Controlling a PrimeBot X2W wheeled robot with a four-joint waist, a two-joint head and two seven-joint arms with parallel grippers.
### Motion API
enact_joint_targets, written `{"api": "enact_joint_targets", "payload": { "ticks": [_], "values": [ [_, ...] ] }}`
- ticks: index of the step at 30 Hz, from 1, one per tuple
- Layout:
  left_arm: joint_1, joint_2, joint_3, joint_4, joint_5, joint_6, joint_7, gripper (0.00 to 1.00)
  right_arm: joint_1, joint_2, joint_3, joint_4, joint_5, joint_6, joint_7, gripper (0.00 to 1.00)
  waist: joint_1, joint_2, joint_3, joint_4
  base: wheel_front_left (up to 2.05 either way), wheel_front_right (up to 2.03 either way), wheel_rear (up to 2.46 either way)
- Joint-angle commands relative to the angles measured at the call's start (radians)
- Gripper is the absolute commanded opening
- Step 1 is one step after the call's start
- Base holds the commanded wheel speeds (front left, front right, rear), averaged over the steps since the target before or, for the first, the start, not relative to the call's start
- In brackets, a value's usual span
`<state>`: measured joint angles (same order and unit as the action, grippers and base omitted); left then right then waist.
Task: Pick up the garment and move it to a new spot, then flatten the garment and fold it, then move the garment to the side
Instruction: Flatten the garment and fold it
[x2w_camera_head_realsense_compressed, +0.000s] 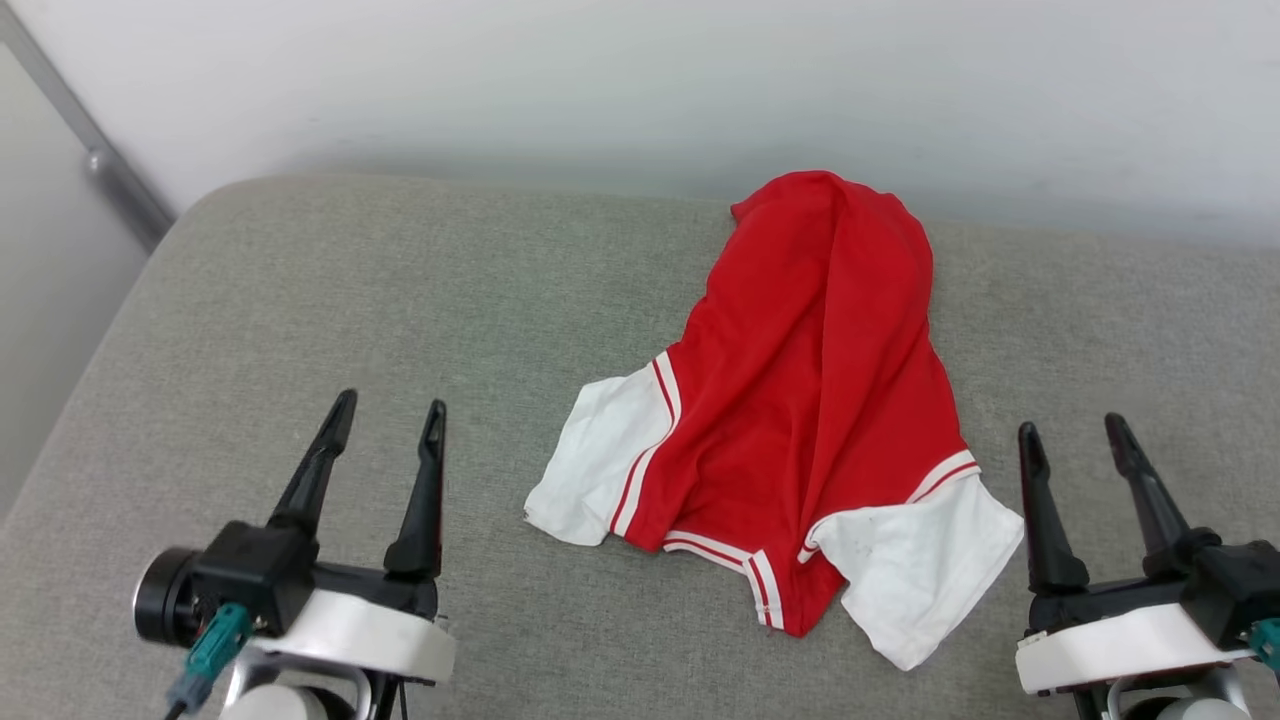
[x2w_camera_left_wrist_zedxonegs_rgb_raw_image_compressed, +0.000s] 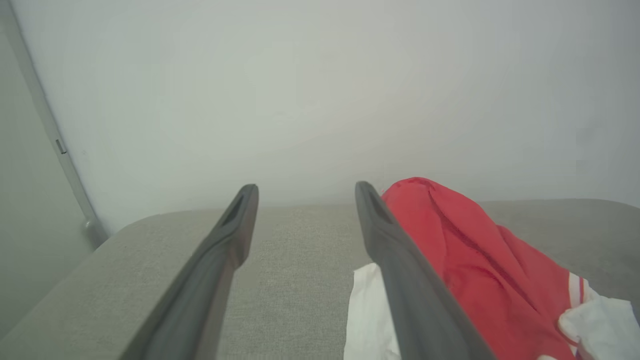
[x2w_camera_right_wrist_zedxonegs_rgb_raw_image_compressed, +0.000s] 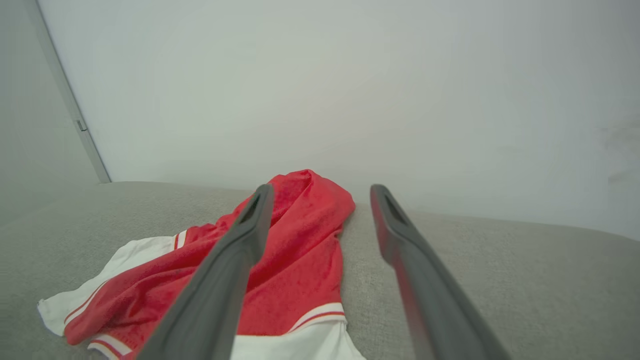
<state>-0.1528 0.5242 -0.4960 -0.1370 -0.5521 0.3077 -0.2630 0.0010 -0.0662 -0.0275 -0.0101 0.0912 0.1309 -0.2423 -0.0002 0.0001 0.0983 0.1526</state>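
Looking forward and down, I see a pale wall (x2w_camera_head_realsense_compressed: 640, 80) at the back and, below it, a wide grey cushion (x2w_camera_head_realsense_compressed: 300, 300) with a rounded corner on my left. On this cushion lies the jersey (x2w_camera_head_realsense_compressed: 810, 400), a little to the right of the middle. It is crumpled and not flat. The red cloth makes a long ridge from near the back edge of the cushion toward me. The white sleeves lie at both near corners, with red-and-white striped trim next to them. My left gripper (x2w_camera_head_realsense_compressed: 390, 402) is held over bare cushion, apart from the jersey, with its two dark fingers spread and nothing between them. My right gripper (x2w_camera_head_realsense_compressed: 1071, 426) is just beside the near right white corner, its fingers also spread and empty.
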Motion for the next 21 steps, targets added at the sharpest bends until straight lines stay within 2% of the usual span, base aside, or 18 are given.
{"api": "enact_joint_targets", "payload": {
  "ticks": [1, 4, 7, 14, 17, 21],
  "values": [
    [0.025, -0.022, 0.03, -0.013, 0.021, -0.006, -0.002, 1.0, 0.004, -0.013, 0.008, -0.003, 0.011, 0.0, 0.013, 1.0, 0.0002, -0.0001, -0.005, 0.004, 0.0, 0.0, 0.0],
    [0.075, -0.06, 0.077, -0.022, 0.07, -0.035, -0.002, 1.0, 0.005, -0.049, 0.035, -0.015, 0.03, 0.0, 0.062, 1.0, 0.0002, -0.0001, -0.007, 0.006, 0.0, 0.0, 0.0],
    [0.099, -0.091, 0.107, -0.024, 0.108, -0.07, -0.002, 1.0, 0.004, -0.107, 0.075, -0.031, 0.078, 0.0, 0.162, 1.0, 0.0002, -0.0001, -0.007, 0.007, 0.0, 0.0, 0.0],
    [0.12, -0.13, 0.16, 0.0, 0.172, -0.137, -0.002, 1.0, -0.012, -0.346, 0.249, -0.135, 0.251, 0.0, 0.613, 1.0, 0.0002, -0.0001, 0.013, -0.003, 0.0, 0.0, 0.0],
    [0.11, -0.159, 0.18, 0.005, 0.184, -0.161, -0.002, 1.0, -0.02, -0.404, 0.295, -0.184, 0.335, 0.0, 0.78, 1.0, 0.0002, -0.0001, 0.033, 0.008, 0.0, 0.0, 0.0],
    [0.094, -0.194, 0.199, 0.015, 0.205, -0.195, -0.002, 1.0, -0.038, -0.448, 0.352, -0.203, 0.393, 0.0, 0.93, 1.0, 0.0002, -0.0001, 0.067, 0.038, 0.0, 0.0, 0.0]
  ]
}}
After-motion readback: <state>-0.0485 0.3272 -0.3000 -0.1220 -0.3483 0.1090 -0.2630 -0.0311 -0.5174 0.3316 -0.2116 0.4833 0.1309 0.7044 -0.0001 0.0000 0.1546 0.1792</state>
